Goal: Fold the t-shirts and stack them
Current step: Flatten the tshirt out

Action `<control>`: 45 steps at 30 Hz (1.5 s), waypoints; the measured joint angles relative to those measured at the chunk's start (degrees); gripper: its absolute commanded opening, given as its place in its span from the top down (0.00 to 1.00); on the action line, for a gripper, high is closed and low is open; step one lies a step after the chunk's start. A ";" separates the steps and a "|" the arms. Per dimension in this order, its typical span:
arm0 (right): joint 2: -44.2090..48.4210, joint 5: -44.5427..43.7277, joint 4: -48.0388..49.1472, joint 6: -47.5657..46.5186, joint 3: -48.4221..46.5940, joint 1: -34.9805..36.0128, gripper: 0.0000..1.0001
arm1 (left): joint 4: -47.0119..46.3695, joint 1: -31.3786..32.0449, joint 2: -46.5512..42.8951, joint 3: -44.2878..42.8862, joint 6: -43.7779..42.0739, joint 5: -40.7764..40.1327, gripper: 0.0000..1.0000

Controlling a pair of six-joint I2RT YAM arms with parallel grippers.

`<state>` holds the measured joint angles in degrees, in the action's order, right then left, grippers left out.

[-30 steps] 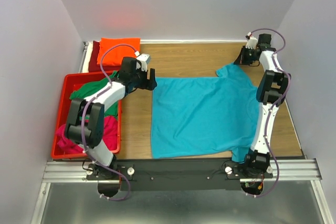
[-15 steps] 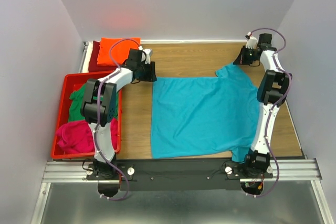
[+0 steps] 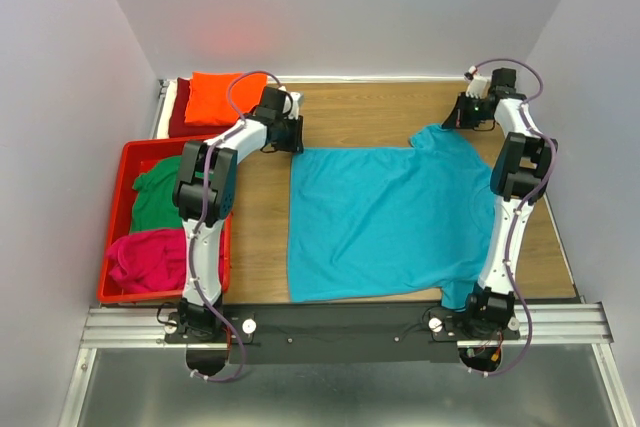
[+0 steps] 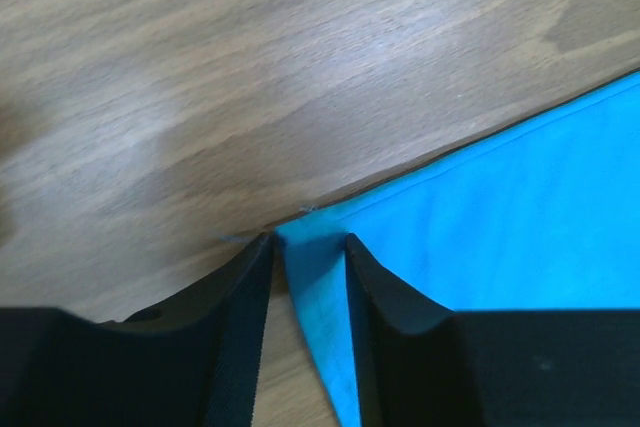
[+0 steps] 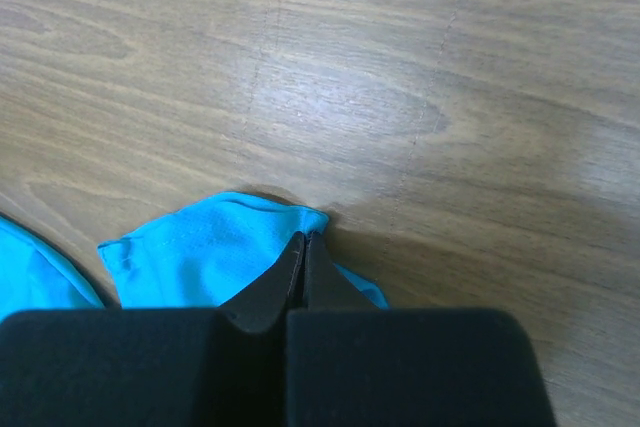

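Observation:
A turquoise t-shirt (image 3: pixel 385 217) lies spread flat on the wooden table. My left gripper (image 3: pixel 293 137) is at its far left corner. In the left wrist view that corner (image 4: pixel 318 267) sits between the jaws of the left gripper (image 4: pixel 308 239), which stand partly apart with bare wood showing beside the cloth. My right gripper (image 3: pixel 458 119) is at the far sleeve. In the right wrist view the right gripper (image 5: pixel 304 237) is shut, pinching the sleeve's edge (image 5: pixel 215 252). Folded orange (image 3: pixel 228 97), dark red (image 3: pixel 180 119) and white (image 3: pixel 168 107) t-shirts are stacked at the back left.
A red crate (image 3: pixel 150 145) stands at the left, holding a green t-shirt (image 3: pixel 160 197) and a magenta t-shirt (image 3: pixel 150 257). The turquoise shirt's far edge runs between the two grippers. Walls close in the table on the left, the far side and the right.
My left gripper came down to the shirt's far left corner, and its jaws narrowed around that corner. The right gripper stayed shut on the sleeve.

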<state>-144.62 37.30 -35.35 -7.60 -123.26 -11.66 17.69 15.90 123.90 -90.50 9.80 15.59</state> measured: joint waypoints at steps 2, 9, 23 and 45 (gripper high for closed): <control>0.20 0.15 0.11 -0.07 0.59 0.00 1.00 | 0.96 0.63 1.01 -1.62 -0.35 -0.20 0.81; 2.49 0.55 0.09 -1.33 4.24 0.00 1.00 | 1.97 1.95 2.25 -3.52 -1.01 -2.82 1.00; 20.44 0.46 3.30 -4.81 24.06 0.07 0.99 | -0.94 2.21 -13.03 8.41 -1.33 -7.23 1.00; 60.30 -1.22 6.60 -8.33 13.53 0.15 0.99 | -12.22 2.78 -48.74 9.31 -1.40 -4.85 1.00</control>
<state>-84.31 36.07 -28.75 -15.92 -109.73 -11.51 5.48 18.68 75.16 -81.19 8.40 10.74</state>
